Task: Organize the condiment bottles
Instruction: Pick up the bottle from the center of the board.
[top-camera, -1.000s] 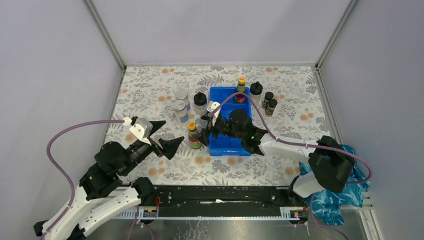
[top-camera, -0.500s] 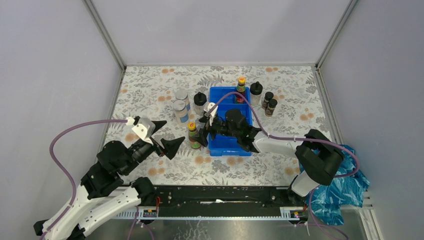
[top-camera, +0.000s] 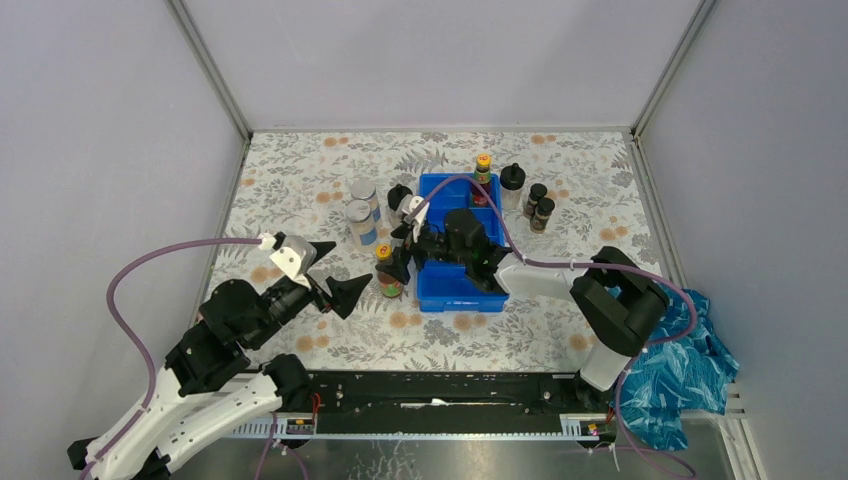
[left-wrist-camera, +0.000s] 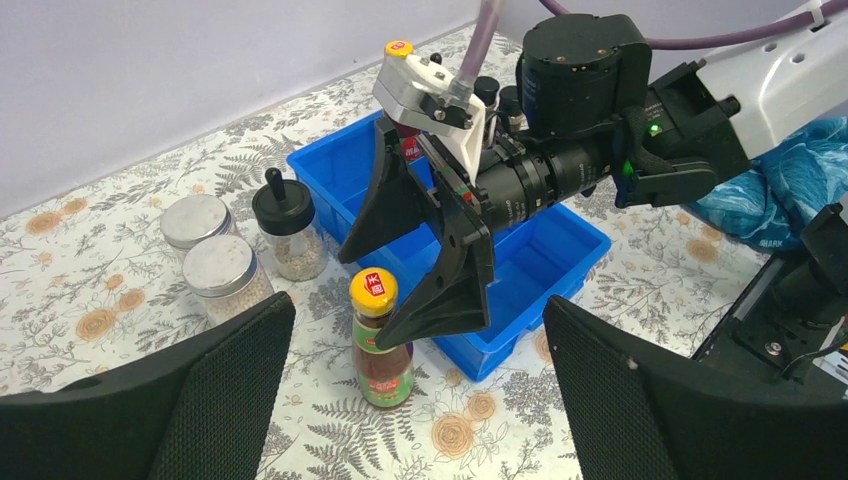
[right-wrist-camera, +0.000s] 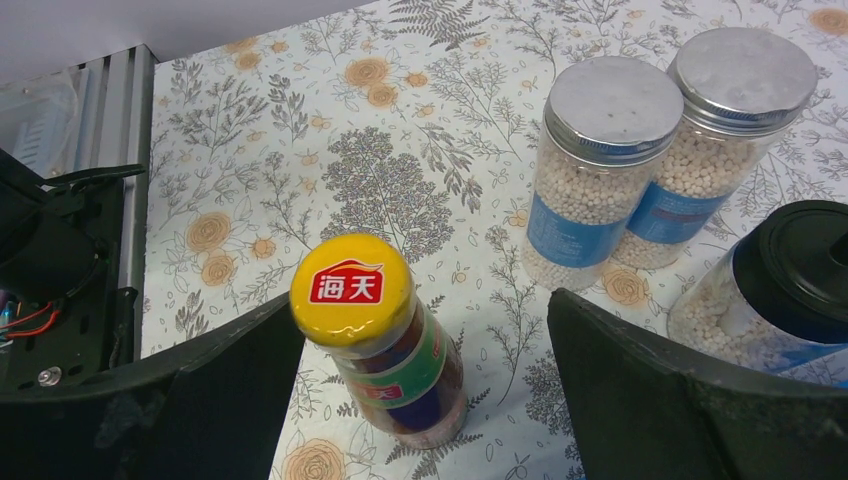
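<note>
A dark red bottle with a yellow cap (top-camera: 385, 270) (left-wrist-camera: 380, 345) (right-wrist-camera: 385, 350) stands upright just left of the blue tray (top-camera: 450, 290). My right gripper (top-camera: 397, 250) (right-wrist-camera: 425, 310) is open, with this bottle between its fingers and closer to the left one. My left gripper (top-camera: 338, 268) (left-wrist-camera: 418, 340) is open and holds nothing, a short way left of the bottle and facing it. Two silver-lidded jars (top-camera: 360, 208) (right-wrist-camera: 600, 170) and a black-domed clear bottle (top-camera: 399, 198) (right-wrist-camera: 790, 290) stand behind.
A second yellow-capped bottle (top-camera: 483, 170) stands at the tray's back edge. Right of the tray are another black-domed bottle (top-camera: 512, 180) and two short dark jars (top-camera: 540, 205). A blue cloth (top-camera: 690, 370) lies at the near right. Walls enclose the floral table.
My right gripper has moved left from above the tray, and its open fingers now stand on either side of the yellow-capped bottle. The left arm has shifted only slightly.
</note>
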